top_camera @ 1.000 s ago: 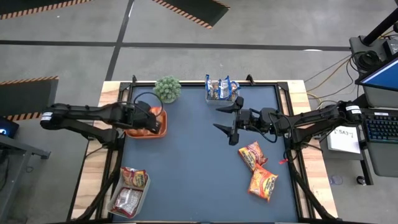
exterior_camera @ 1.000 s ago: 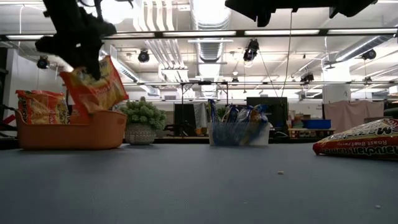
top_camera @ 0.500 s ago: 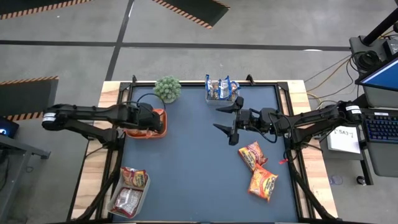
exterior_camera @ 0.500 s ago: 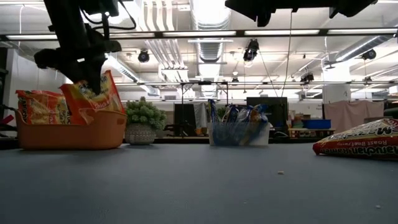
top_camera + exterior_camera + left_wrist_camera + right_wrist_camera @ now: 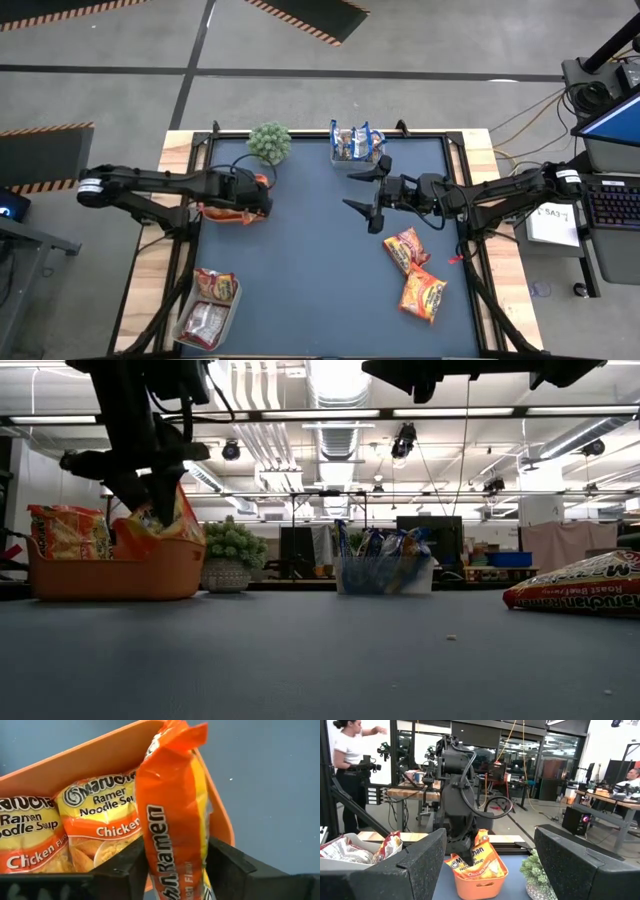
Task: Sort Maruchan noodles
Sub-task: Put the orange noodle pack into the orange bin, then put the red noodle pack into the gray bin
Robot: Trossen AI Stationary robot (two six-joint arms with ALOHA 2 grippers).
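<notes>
Currently the left gripper (image 5: pixel 150 510) is lowering an orange chicken packet (image 5: pixel 175 815) on edge into the orange tray (image 5: pixel 110 575) at the table's left rear. In the left wrist view the packet is standing between the two fingers (image 5: pixel 122 867), which are flanking it closely; whether they are pressing it or already letting go cannot be told. Two more chicken packets (image 5: pixel 95 825) are standing upright in the same tray, just beside it. The step in hand is judged to be the release of this packet into its bin. The right gripper (image 5: pixel 362 192) is hovering with its jaws spread wide and empty above the table's middle, near two loose packets (image 5: pixel 412 272) lying flat at the right. A clear tub of blue packets (image 5: pixel 352 142) is sitting at the rear edge and another tub (image 5: pixel 207 307) at the front left. The next move is likely calling for the left fingers to part fully and lift straight up, so the packet is not dragged out.
</notes>
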